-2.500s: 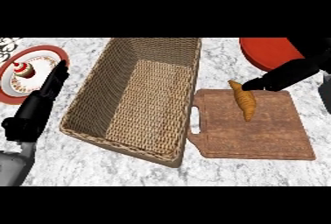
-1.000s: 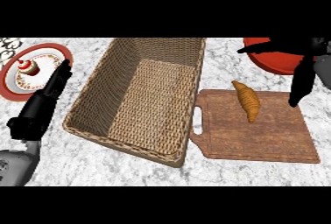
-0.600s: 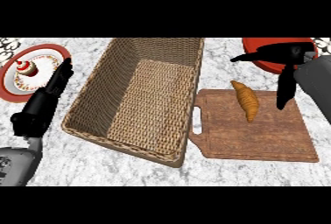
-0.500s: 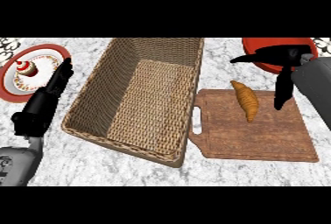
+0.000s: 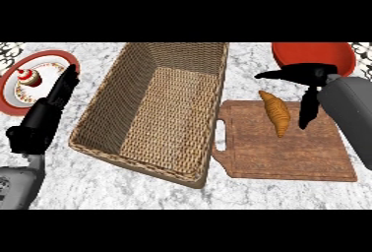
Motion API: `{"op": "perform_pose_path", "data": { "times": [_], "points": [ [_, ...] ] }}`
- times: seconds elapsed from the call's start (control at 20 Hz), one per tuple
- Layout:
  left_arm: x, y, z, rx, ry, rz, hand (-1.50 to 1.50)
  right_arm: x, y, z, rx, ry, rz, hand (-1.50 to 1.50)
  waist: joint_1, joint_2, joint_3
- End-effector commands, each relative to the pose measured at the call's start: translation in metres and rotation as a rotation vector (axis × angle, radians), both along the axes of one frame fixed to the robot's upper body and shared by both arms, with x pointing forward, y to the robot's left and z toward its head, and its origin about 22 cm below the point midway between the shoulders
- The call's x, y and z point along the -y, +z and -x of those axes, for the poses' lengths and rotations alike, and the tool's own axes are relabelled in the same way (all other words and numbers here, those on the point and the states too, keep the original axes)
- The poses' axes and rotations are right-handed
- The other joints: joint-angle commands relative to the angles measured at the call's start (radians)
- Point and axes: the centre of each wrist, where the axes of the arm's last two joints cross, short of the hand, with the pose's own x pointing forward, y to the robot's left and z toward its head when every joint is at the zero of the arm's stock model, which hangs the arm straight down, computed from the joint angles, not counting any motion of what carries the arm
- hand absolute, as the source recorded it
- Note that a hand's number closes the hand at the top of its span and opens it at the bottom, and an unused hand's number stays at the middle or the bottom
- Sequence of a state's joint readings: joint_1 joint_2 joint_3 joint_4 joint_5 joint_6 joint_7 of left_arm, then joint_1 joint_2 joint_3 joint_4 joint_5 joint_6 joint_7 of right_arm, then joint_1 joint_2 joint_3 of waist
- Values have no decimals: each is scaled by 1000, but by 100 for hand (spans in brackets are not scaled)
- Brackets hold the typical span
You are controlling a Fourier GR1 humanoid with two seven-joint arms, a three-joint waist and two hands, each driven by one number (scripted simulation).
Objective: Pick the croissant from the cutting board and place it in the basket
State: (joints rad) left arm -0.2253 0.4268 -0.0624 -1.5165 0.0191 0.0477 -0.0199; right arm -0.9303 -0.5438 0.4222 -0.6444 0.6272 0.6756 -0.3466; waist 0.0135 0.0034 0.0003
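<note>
An orange-brown croissant (image 5: 276, 113) lies on the wooden cutting board (image 5: 283, 152), near its far edge. The long wicker basket (image 5: 156, 106) stands just left of the board and holds nothing. My right hand (image 5: 311, 78) hovers over the croissant's right side, open, with the thumb stretched left above the croissant and the fingers pointing down beside it. There is a gap between hand and croissant. My left hand (image 5: 45, 118) rests open at the left of the basket, fingers pointing away.
A red-rimmed plate (image 5: 18, 93) with a small cupcake (image 5: 27, 78) sits at the far left, beside my left hand. A red bowl (image 5: 312, 51) stands behind the cutting board, partly hidden by my right hand.
My right hand has shifted slightly left beside the croissant, thumb spread leftward. The left hand has shifted slightly. The croissant has not moved.
</note>
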Motion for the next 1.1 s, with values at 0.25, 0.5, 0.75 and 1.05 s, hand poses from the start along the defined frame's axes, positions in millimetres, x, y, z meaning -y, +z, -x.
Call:
{"op": "perform_pose_path", "data": {
  "times": [0.25,0.5,0.75,1.05],
  "points": [
    [-20,-3,-11,5,26,-9,0,8,-20,0,13,-8,-48,-150,-3,2,0],
    [-11,-6,-1,-13,12,7,0,6,-21,11,-2,2,-40,-150,-14,-4,-1],
    [0,-5,15,12,9,-15,0,-4,-62,17,-11,-23,-29,-150,-4,-3,0],
    [3,-1,5,8,13,8,0,0,-47,12,-28,-28,-4,-150,-8,-3,0]
  ]
}}
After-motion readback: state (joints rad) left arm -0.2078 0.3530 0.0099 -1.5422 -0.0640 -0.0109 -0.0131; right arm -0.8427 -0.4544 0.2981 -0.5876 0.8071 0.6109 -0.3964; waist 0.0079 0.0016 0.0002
